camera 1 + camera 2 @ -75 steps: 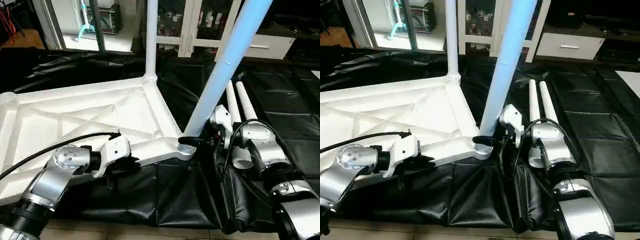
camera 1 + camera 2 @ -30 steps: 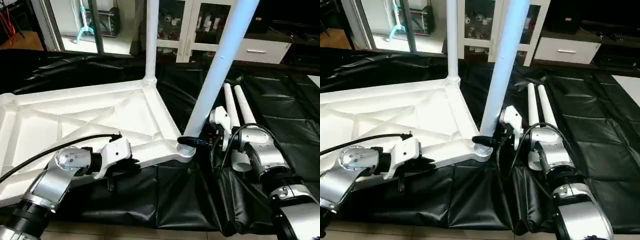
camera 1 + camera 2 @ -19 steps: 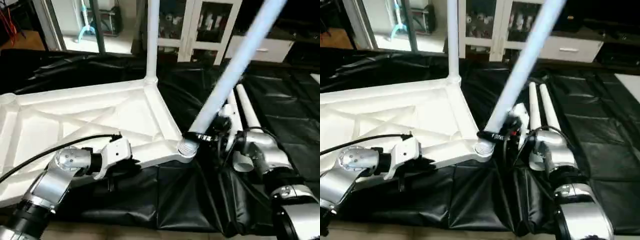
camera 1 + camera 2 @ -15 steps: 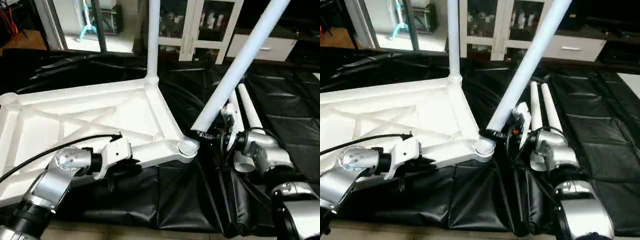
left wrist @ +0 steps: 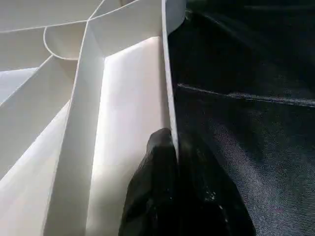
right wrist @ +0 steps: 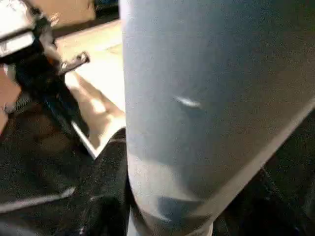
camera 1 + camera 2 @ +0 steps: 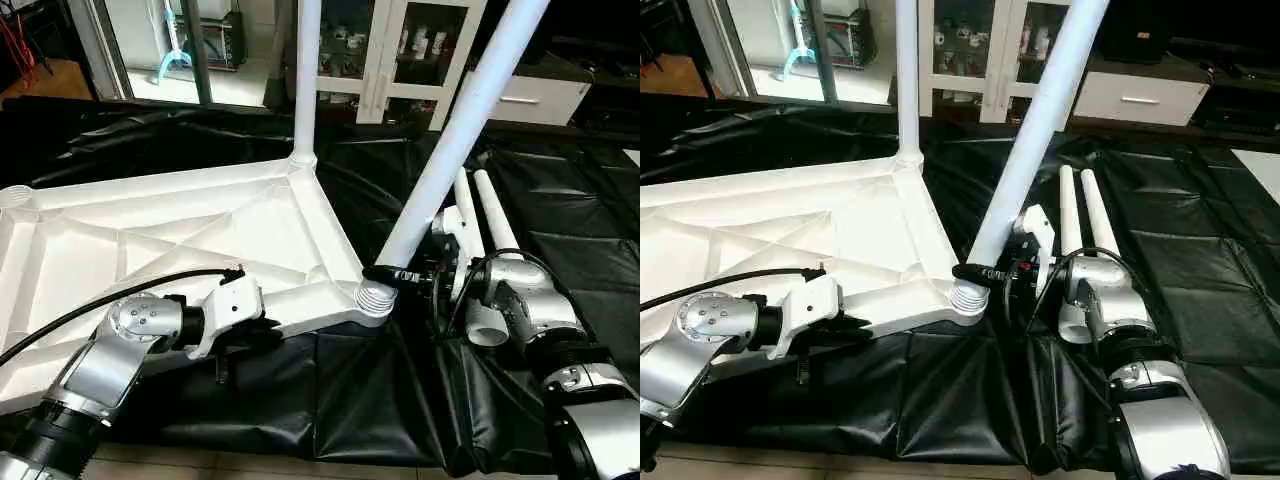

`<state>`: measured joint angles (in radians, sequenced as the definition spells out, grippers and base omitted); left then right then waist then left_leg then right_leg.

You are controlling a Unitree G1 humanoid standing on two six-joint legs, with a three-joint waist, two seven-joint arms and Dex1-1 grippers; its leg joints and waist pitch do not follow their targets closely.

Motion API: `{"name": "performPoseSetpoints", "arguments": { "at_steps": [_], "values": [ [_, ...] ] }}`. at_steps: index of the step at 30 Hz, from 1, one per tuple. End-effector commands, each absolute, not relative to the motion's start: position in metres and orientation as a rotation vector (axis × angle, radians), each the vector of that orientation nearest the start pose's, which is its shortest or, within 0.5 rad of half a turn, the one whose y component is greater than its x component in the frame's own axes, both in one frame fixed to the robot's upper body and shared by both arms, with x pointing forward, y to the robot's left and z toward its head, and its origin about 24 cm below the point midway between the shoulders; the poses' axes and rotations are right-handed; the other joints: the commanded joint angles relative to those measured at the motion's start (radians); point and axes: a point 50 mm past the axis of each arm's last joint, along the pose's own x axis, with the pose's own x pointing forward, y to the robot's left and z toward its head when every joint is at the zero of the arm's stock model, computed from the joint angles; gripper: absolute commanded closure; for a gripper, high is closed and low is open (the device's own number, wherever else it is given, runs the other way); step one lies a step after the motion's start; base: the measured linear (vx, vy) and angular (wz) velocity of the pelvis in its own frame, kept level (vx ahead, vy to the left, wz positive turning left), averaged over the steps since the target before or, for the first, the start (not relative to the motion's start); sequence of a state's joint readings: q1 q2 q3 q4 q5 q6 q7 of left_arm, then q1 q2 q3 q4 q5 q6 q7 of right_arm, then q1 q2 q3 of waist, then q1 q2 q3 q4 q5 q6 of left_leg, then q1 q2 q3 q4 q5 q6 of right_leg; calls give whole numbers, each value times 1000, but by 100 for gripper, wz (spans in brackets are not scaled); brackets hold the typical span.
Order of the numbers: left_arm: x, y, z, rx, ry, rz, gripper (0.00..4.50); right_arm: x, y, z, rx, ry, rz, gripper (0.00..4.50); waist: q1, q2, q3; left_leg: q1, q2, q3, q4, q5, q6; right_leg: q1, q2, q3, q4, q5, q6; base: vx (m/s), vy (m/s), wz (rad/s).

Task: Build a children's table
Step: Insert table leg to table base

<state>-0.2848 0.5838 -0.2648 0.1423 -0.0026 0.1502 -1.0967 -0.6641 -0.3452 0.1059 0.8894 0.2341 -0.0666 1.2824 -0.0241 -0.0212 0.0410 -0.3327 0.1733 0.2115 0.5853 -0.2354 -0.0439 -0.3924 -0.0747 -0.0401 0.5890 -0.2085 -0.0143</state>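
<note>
The white tabletop [image 7: 170,235] lies upside down with its X-ribbed underside up. One white leg [image 7: 304,80] stands upright in the far corner socket. A second leg [image 7: 455,140] leans to the right, its foot at the ribbed near right corner socket [image 7: 375,298]. My right gripper [image 7: 397,274] is shut on this leg [image 6: 197,98] just above the socket. My left gripper [image 5: 173,143] is shut on the tabletop's near rim [image 5: 167,83], one black finger on each side of the wall. Two more legs [image 7: 482,215] lie side by side on the black sheet beyond my right forearm.
A black sheet [image 7: 330,400] covers the floor under and around the tabletop, wrinkled along the near edge. White cabinets with glass doors [image 7: 400,50] and a drawer unit [image 7: 540,95] stand behind. A black cable [image 7: 70,315] runs to my left wrist.
The leg in my right gripper swung far over to the right and has come back to a steeper lean, its foot staying at the near right socket. My left gripper has kept its hold on the rim.
</note>
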Motion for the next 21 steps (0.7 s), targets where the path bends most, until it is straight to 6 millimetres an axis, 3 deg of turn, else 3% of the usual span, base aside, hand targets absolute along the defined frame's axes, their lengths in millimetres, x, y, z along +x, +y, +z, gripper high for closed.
{"name": "performPoseSetpoints", "arguments": {
  "at_steps": [1,3,7,21],
  "values": [
    [267,177,55,534,410,-1215,450,296,-189,-6,-168,641,1183,264,-6,6,-4,2,73,-43,-101,-401,-4,-6,-72,53,-96,-464,-184,0,0,0],
    [267,177,55,539,413,-1215,450,291,-186,-11,-231,636,1220,264,-8,6,-4,4,74,-45,-102,-417,-7,-9,-71,53,-98,-476,-175,0,0,0],
    [267,177,55,539,415,-1215,450,286,-181,-15,-259,623,1249,264,-9,7,-10,5,74,-41,-106,-373,-1,-1,-67,52,-95,-384,-191,0,0,0],
    [267,176,54,541,414,-1217,450,279,-172,-20,-276,568,1270,263,-10,5,-5,6,74,-45,-110,-422,-6,-5,-69,54,-104,-464,-167,0,0,0]
  ]
}}
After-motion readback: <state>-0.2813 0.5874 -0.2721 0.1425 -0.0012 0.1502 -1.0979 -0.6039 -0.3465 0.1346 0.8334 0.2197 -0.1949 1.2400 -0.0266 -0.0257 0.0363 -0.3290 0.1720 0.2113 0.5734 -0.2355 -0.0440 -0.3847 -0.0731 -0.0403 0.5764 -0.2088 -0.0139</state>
